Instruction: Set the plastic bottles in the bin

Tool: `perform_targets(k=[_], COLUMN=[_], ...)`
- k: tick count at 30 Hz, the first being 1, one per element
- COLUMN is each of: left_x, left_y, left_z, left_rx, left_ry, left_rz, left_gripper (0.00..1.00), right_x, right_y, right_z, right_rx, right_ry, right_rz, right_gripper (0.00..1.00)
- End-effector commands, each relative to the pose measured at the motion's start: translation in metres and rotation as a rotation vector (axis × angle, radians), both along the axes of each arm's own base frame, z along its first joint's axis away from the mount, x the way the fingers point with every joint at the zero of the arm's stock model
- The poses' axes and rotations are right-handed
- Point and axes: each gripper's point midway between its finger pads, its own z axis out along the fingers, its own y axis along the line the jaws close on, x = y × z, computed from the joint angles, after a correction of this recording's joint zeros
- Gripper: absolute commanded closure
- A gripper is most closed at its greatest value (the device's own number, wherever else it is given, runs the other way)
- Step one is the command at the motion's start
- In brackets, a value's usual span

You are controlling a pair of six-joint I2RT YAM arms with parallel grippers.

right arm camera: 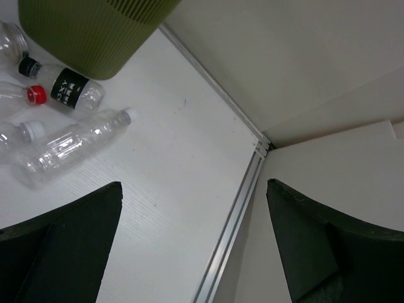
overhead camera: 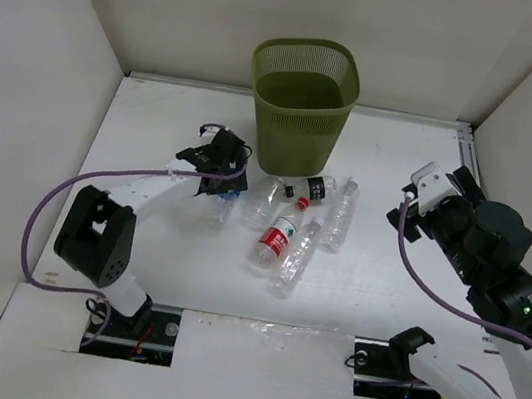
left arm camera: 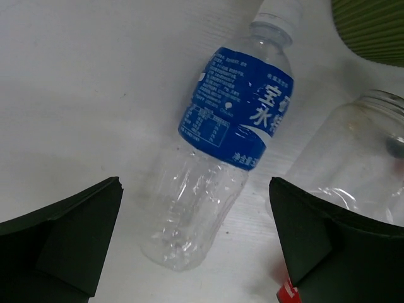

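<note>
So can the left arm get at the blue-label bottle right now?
Likely yes: its fingers hang open right above the blue-label bottle, one either side, with nothing lying on it.

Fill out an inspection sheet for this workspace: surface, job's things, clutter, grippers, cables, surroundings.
Surface: white table, no spills seen.
Job's things: olive bin upright at the back; six bottles lying in front of it, none seen inside.
Clutter: nothing seen.
Grippers: left gripper open above the blue-label bottle; right gripper open, holding nothing.
Cables: purple cables, one looped along each arm.
Surroundings: white walls on three sides; metal rail at the table's right edge.
</note>
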Motion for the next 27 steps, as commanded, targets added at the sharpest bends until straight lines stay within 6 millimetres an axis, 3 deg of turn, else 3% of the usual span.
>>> perform_targets(k=[1, 7, 12, 17, 18, 19, 21, 23, 25, 26, 27], left_x=[0.014, -0.003, -0.019, -0.035, -0.037, -0.041, -0.047, -0.047, -0.044, -0.042, -0.041], left_y=[0.000, 0.001, 0.005, 0.017, 0.022, 0.026, 0.030, 0.037, 0.045, 0.046, 0.041], left_z=[-0.012, -0.063, -0.086, -0.105, -0.108, -0.108, -0.096, -0.077, -0.030, -0.009, 0.033], left_rx=[-0.021, -0.025, -0.023, -0.034, -0.042, -0.032, -0.035, -0.038, -0.059, -0.076, -0.135], left_ry=[0.009, 0.084, 0.143, 0.186, 0.194, 0.201, 0.185, 0.137, 0.028, -0.024, -0.139], left_rz=[0.008, 0.009, 0.009, 0.058, 0.089, 0.105, 0.126, 0.171, 0.208, 0.213, 0.195], left_gripper=[0.00, 0.00, 0.11, 0.38, 0.64, 0.76, 0.96, 1.00, 1.00, 1.00, 1.00], right_x=[-0.003, -0.006, -0.009, -0.007, -0.007, -0.008, -0.003, -0.001, 0.002, 0.000, -0.003], right_y=[0.009, 0.009, 0.012, 0.017, 0.020, 0.024, 0.031, 0.038, 0.049, 0.064, 0.073], right_z=[0.028, 0.023, 0.025, 0.020, 0.023, 0.023, 0.016, 0.016, 0.025, 0.029, 0.033], right_rx=[0.058, 0.062, 0.079, 0.089, 0.104, 0.108, 0.103, 0.107, 0.131, 0.149, 0.163], right_ry=[-0.094, -0.097, -0.100, -0.094, -0.100, -0.097, -0.077, -0.073, -0.108, -0.116, -0.131], right_rz=[0.059, 0.068, 0.089, 0.105, 0.114, 0.138, 0.159, 0.186, 0.231, 0.312, 0.363], right_gripper=[0.00, 0.00, 0.00, 0.00, 0.00, 0.00, 0.00, 0.00, 0.00, 0.00, 0.00])
